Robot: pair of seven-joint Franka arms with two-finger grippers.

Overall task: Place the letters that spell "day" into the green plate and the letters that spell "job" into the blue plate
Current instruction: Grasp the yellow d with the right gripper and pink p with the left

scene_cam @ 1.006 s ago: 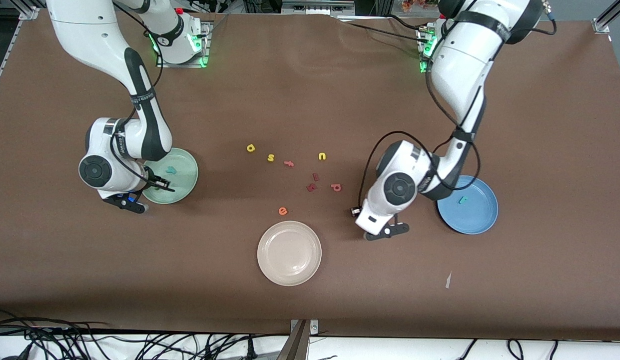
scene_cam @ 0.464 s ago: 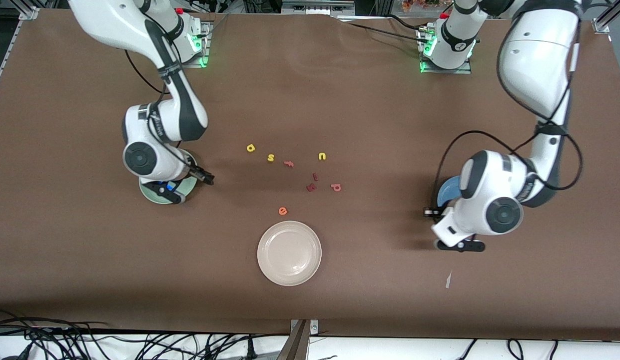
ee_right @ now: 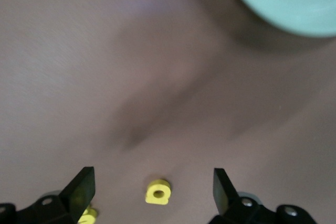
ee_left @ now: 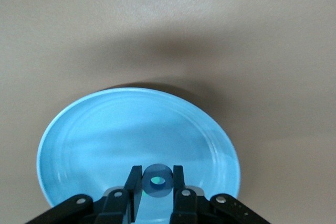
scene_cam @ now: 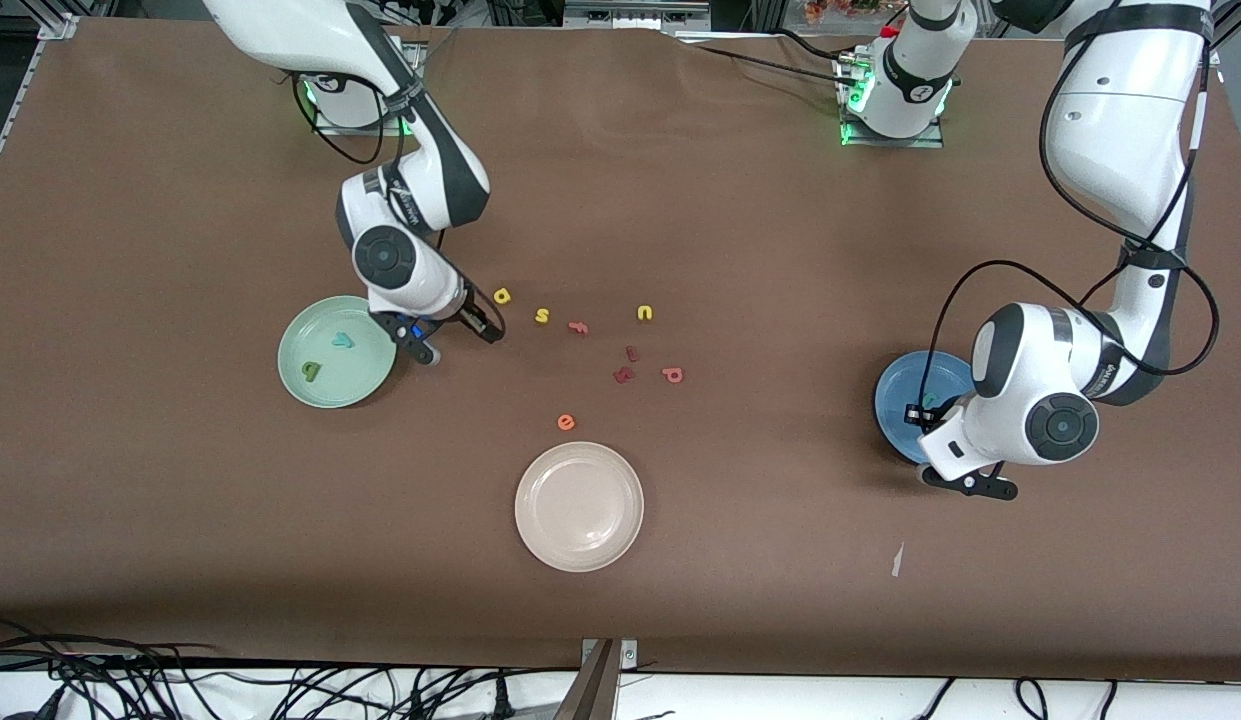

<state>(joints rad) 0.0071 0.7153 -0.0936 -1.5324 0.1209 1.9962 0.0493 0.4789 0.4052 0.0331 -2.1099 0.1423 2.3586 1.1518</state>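
The green plate [scene_cam: 337, 351] holds the teal "y" [scene_cam: 342, 340] and the olive "d" [scene_cam: 310, 371]. My right gripper [scene_cam: 455, 335] hangs open between that plate and the yellow "a" [scene_cam: 502, 296]. In the right wrist view the "a" [ee_right: 158, 191] lies on the cloth between the spread fingers, untouched. My left gripper [ee_left: 157, 170] is over the blue plate [scene_cam: 895, 400], shut on the blue ring "o" [ee_left: 157, 180]. The teal "j" [scene_cam: 929, 401] lies in that plate. The pinkish-red "p" [scene_cam: 672, 375] lies mid-table.
A cream-white plate [scene_cam: 578, 505] sits nearest the front camera. Loose letters lie mid-table: yellow "s" [scene_cam: 542, 316], yellow "u" [scene_cam: 645, 313], an orange "f" [scene_cam: 578, 327], an orange "e" [scene_cam: 566, 422] and two dark red letters [scene_cam: 625, 375].
My right gripper opened over the green plate, left the olive "d" there and moved to the yellow "a". My left arm carried the "o" from mid-table to over the blue plate.
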